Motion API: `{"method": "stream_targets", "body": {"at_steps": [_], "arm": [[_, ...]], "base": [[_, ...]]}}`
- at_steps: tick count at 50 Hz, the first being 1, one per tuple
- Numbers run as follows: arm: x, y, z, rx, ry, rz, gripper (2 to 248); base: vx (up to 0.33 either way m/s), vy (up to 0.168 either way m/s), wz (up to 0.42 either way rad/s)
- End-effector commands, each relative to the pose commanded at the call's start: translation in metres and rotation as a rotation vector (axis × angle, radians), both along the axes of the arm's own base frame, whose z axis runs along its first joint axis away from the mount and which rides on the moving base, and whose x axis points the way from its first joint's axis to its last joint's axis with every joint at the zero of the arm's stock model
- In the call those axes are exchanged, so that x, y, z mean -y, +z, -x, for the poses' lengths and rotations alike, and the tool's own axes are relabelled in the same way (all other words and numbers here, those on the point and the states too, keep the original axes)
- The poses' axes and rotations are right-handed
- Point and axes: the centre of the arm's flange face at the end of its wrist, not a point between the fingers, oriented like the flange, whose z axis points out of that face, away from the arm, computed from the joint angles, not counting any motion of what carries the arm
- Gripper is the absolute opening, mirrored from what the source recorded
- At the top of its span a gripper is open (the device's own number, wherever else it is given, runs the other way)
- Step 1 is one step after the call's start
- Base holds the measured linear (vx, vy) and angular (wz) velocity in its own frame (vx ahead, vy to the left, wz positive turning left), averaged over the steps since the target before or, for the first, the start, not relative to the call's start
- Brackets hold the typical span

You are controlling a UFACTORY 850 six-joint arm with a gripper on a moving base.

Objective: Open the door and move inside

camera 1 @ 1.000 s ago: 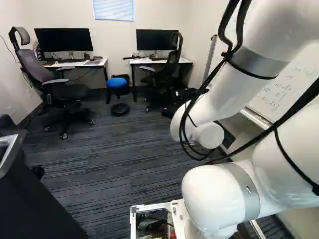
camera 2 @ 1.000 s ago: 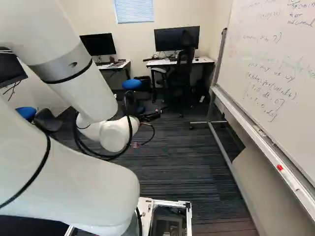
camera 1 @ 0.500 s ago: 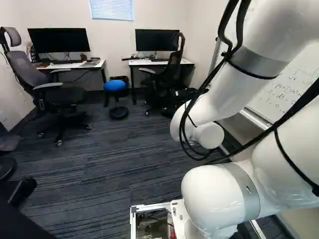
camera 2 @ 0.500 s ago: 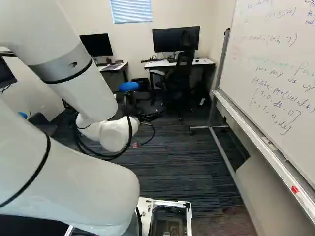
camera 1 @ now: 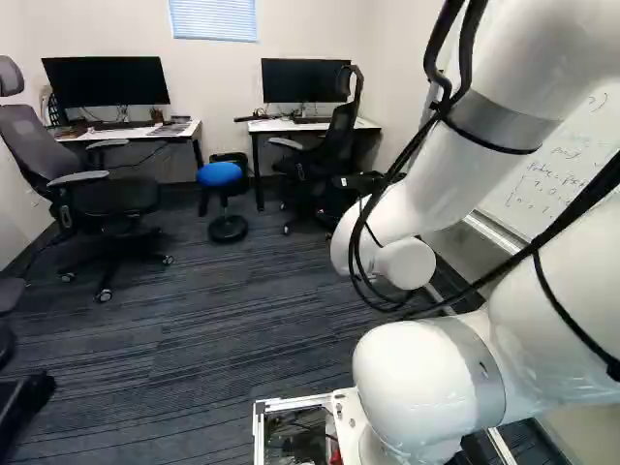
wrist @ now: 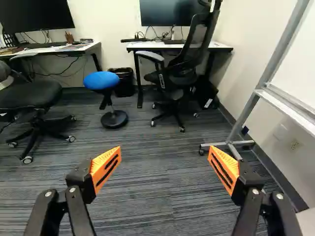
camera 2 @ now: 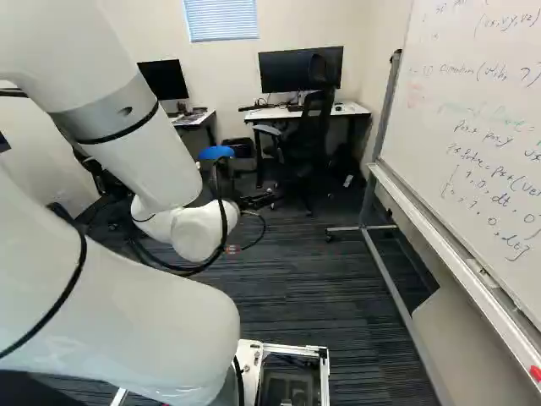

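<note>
The claw (camera 2: 256,201) stands wide open, its two orange pads (wrist: 106,167) well apart, with nothing held between them. Ahead of it lies the striped dark carpet (wrist: 152,196). Where the door is, and which way it faces, I cannot tell from these views.

Beyond the carpet, the one blue stool (wrist: 102,81) stands upright on a single post. Just behind it, beside the right-hand table (wrist: 143,45), is a black waste bin (wrist: 123,83); its contents cannot be made out. There are two tables against the far wall, the other being the left-hand table (wrist: 91,47). On that one a small brown cup (wrist: 69,37) holds a few upright items. Each table bears one black monitor, two in all: the left monitor (camera 1: 107,80) and the right monitor (camera 1: 305,79).

Two office chairs show whole or nearly so: a grey-backed chair (camera 1: 116,197) before the left-hand table, and a black chair (wrist: 179,76) at the right-hand one. One whiteboard (camera 2: 473,127), covered in writing, runs lengthwise along the right side of the right base view, on a metal stand (camera 2: 385,271). At the base's foot, an open white-framed bay (camera 1: 260,436) contains wiring and small parts.
</note>
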Motion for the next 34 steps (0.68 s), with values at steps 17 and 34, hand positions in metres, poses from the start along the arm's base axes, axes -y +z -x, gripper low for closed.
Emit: {"method": "stream_targets", "body": {"at_steps": [17, 34], "arm": [[0.0, 0.0, 0.0, 0.0, 0.0, 0.0, 247], [0.0, 0.0, 0.0, 0.0, 0.0, 0.0, 247]], "base": [[0.099, 0.003, -0.007], [-0.007, 0.0, 0.002]]}}
